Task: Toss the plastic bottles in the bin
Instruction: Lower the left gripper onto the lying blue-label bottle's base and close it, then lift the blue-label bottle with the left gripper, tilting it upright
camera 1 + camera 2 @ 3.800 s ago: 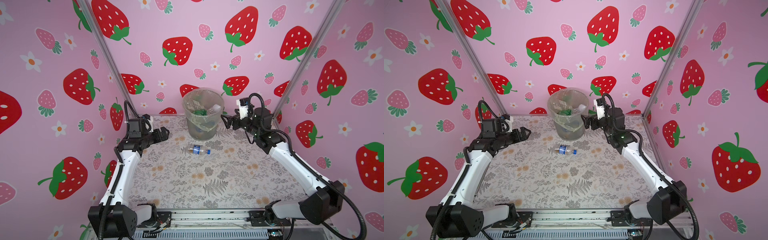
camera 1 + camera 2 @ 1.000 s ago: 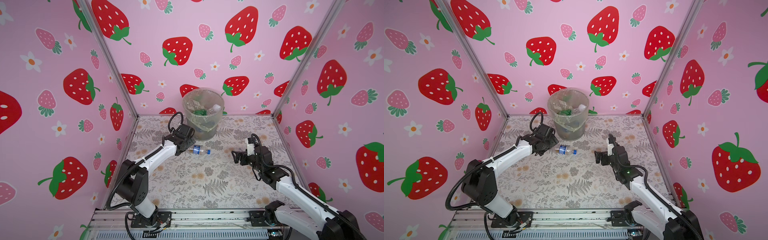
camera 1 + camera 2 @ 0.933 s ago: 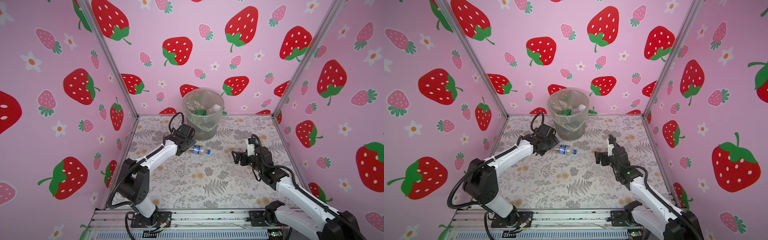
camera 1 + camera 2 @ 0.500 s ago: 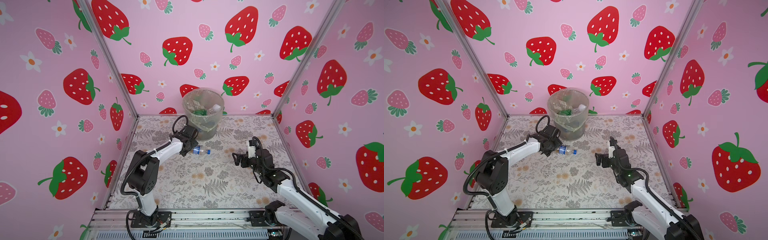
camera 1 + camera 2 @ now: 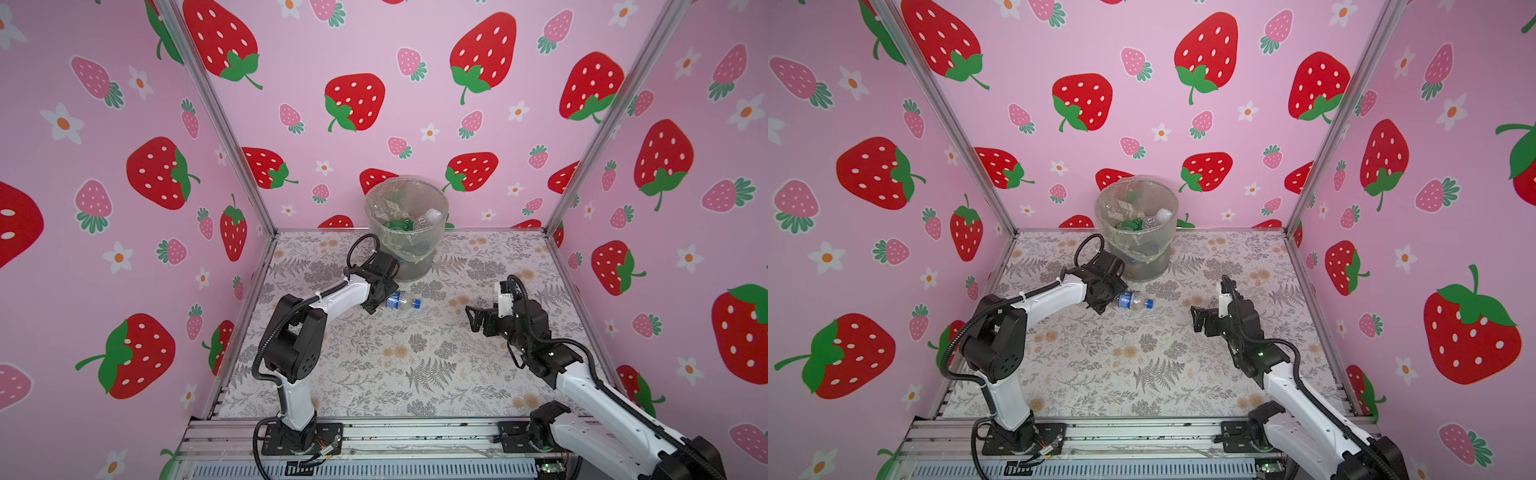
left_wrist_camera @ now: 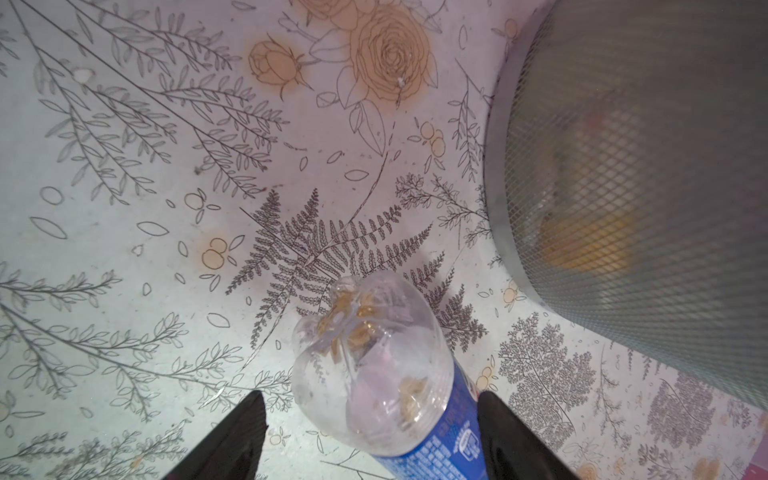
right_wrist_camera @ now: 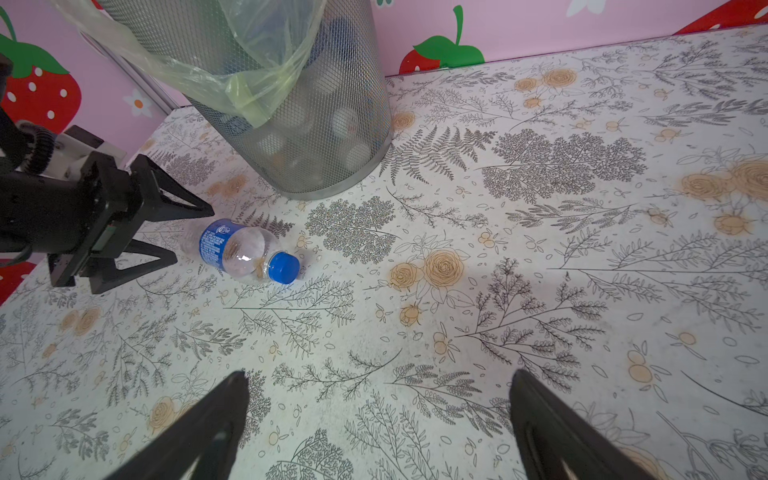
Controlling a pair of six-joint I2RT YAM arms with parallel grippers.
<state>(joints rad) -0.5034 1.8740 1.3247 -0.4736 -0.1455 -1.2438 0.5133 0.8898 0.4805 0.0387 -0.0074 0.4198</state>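
Between the open fingers of the left gripper (image 6: 369,401) now lies the base of the blue-capped bottle (image 7: 243,253), on the table (image 7: 540,299) beside the bin (image 5: 417,266). The gripper has advanced, so closing seems next. The right gripper (image 7: 378,376) stays released and empty.

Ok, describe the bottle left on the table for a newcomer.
Find the mesh bin at the back wall. Before it on the table lies a clear bottle, blue label and cap. It is the only one outside the bin.
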